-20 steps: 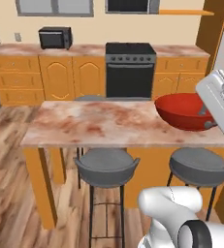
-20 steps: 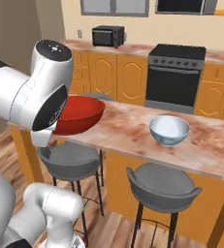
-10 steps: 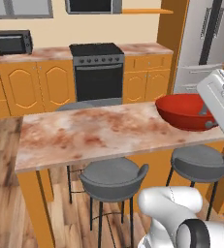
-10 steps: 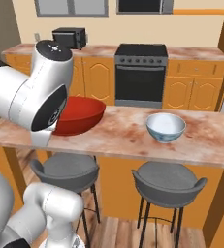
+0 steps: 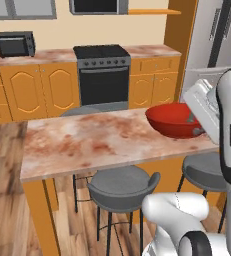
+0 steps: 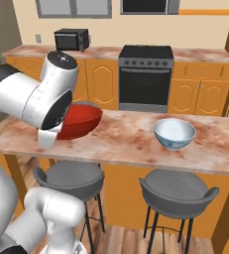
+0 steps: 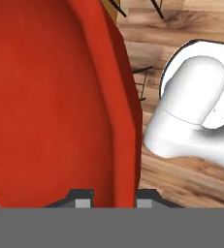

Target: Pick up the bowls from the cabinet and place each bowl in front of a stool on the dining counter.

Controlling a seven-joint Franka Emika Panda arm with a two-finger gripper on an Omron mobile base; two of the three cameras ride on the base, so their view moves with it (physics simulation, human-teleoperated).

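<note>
Black microwave (image 5: 15,44), dark oven (image 6: 145,79)

Red bowl (image 6: 79,120) half hidden behind arm (image 6: 36,96)

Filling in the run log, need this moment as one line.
gripper: shut on red bowl rim | red bowl: held above dining counter edge | white bowl: on counter before a stool

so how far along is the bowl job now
Done: the white bowl sits on the dining counter above a stool. In hand: the gripper is clamped on the red bowl's rim, carrying it. Left: setting it down in front of another stool.
</note>
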